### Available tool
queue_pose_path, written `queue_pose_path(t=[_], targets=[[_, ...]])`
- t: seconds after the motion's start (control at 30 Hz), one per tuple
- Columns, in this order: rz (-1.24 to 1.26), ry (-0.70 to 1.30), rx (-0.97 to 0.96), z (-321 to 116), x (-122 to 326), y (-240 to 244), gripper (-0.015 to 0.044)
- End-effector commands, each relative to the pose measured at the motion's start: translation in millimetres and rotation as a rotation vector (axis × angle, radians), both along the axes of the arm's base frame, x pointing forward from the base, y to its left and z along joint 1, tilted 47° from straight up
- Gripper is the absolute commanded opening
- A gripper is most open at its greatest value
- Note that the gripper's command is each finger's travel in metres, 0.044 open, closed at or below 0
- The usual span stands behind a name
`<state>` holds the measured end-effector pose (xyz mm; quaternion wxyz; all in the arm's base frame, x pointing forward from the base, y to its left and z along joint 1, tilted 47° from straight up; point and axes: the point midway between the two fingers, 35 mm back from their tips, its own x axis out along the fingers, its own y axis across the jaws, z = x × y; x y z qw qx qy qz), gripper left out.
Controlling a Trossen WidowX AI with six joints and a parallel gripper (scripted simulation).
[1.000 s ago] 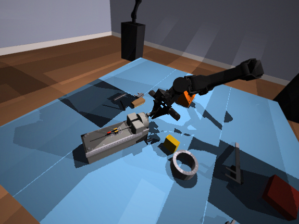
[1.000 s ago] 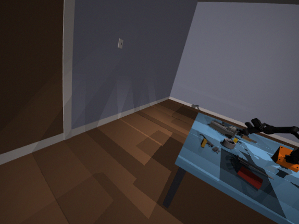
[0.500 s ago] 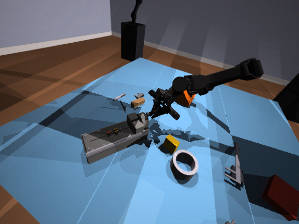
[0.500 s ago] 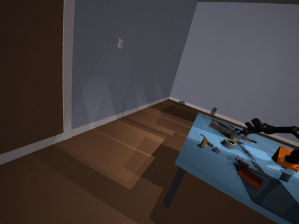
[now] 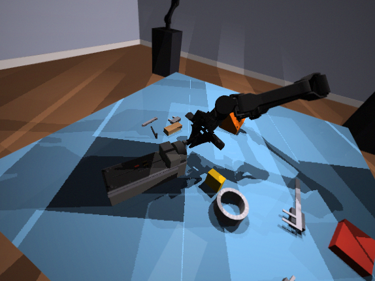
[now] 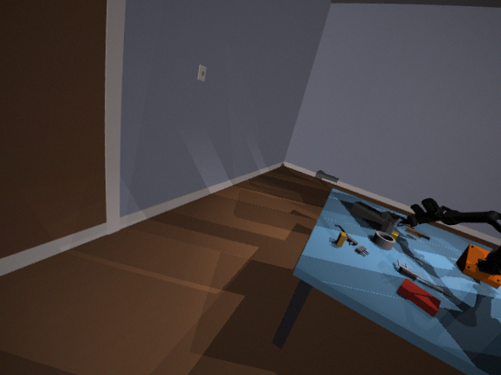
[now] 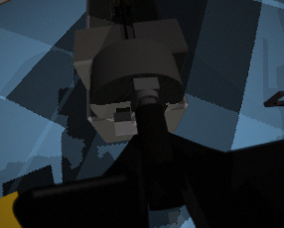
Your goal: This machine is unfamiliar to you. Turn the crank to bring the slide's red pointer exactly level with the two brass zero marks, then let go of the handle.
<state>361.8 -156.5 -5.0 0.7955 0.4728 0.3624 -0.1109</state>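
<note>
The grey machine (image 5: pixel 147 183) (image 6: pixel 368 214) lies in shadow on the blue table, its round crank drum (image 7: pixel 134 64) facing the arm. On its top, the small red pointer (image 5: pixel 136 165) sits to the left of the dim brass marks (image 5: pixel 145 164) in the top view, with a small gap between them. Brass marks also show faintly at the top of the wrist view (image 7: pixel 122 10); the pointer cannot be made out there. My gripper (image 5: pixel 189 144) (image 7: pixel 149 138) is shut on the dark crank handle (image 7: pixel 150 116), at the drum's outer face. The fingers hide part of the handle.
A yellow block (image 5: pixel 213 180) and a grey ring (image 5: pixel 245 206) (image 6: pixel 385 243) stand near the crank end. A tan block (image 5: pixel 173 129) and small tools lie behind. An orange block (image 5: pixel 233 124) is beneath the arm. A caliper-like tool (image 5: pixel 298 206) and red block (image 5: pixel 351 245) (image 6: pixel 419 297) lie farther right.
</note>
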Motion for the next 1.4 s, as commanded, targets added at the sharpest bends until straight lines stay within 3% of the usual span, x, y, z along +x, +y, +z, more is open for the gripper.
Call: queue_pose_path(t=[0.0,1.37], targets=[[-0.016,0.019,-0.001,-7.0,-4.8,-3.9,0.0],[-0.016,0.019,-0.001,-30.1,-9.8,0.2,0.0]])
